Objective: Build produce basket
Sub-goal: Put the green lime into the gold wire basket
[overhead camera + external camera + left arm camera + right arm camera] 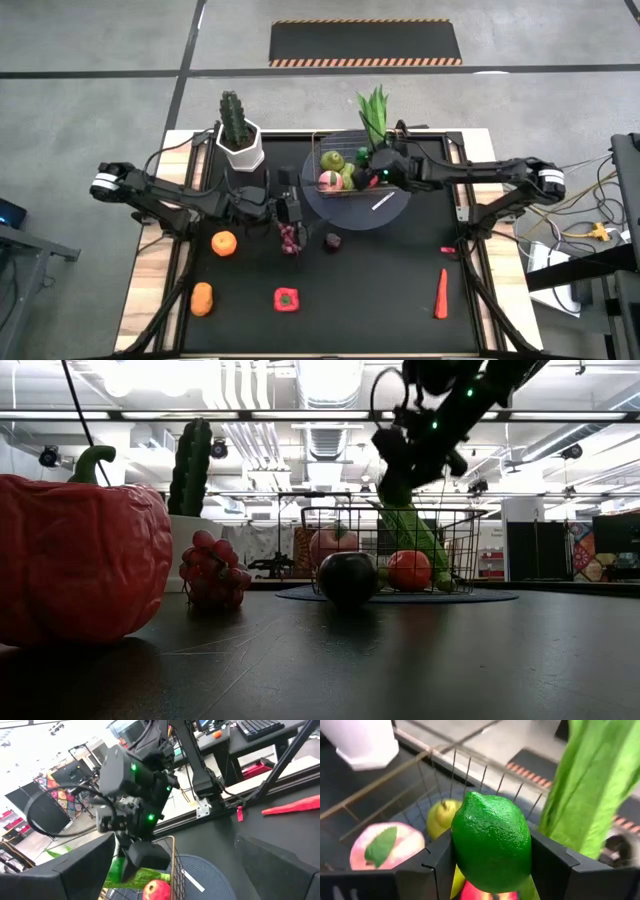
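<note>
- A red pepper (75, 555) fills the near left of the low view, its side cut off by the frame edge; from above it is the small red piece (286, 299) at the mat's front.
- Also near the front: an orange vegetable (202, 298) to the left and a red chili (441, 293) to the right, both loose on the mat.
- Further in lie an orange (223, 242), purple grapes (289, 238) and a dark round fruit (332, 240), all outside the basket.
- The left gripper (291, 210) hovers just behind the grapes, fingers spread wide and empty.
- The basket (345, 190) sits on a round grey disc (390, 215) at the back middle of the table.
- Inside it: a pink apple (385, 845), a yellow-green pear (441, 815), a red fruit (409, 570) and a long leafy green (410, 530) leaning tilted, its leaves sticking out over the back wall.
- The right gripper (490, 857) is over the basket, clamped on a lime (491, 847), one finger on each side; the lime is above the other produce, not yet set down.
- The red fruit under the lime is mostly hidden in the right wrist view; I cannot tell what kind it is.
- A small white strip (383, 202) lies on the disc beside the basket; I cannot tell what it is.
- At the back left stands a cactus (233, 118) in a white pot (243, 150).
</note>
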Action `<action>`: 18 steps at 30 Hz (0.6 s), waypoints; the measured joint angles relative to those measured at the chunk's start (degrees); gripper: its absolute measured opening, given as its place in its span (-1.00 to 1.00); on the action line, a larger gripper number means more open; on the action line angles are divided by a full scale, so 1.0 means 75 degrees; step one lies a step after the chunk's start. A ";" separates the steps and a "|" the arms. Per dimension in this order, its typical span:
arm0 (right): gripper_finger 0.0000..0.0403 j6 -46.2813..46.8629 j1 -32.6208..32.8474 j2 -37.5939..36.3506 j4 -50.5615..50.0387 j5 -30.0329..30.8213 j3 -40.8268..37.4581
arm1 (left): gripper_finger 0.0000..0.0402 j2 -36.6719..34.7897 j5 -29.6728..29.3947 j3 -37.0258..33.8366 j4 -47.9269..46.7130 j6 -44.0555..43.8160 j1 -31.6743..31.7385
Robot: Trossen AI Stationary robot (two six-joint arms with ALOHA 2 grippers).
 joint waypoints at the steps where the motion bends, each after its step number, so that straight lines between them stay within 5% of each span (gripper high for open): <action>1: -0.04 0.0009 -0.0080 0.0077 0.0005 -0.0196 -0.0003 | 0.96 0.0000 -0.0001 0.0000 0.0001 0.0001 0.0018; 8: 0.02 0.0018 -0.0217 0.0459 0.0043 -0.0333 0.0043 | 0.96 0.0000 -0.0008 -0.0041 0.0144 0.0001 0.0066; 18: 0.40 0.0119 -0.0343 0.0499 0.0059 -0.0330 0.0047 | 0.96 0.0000 -0.0007 -0.0041 0.0152 0.0043 0.0066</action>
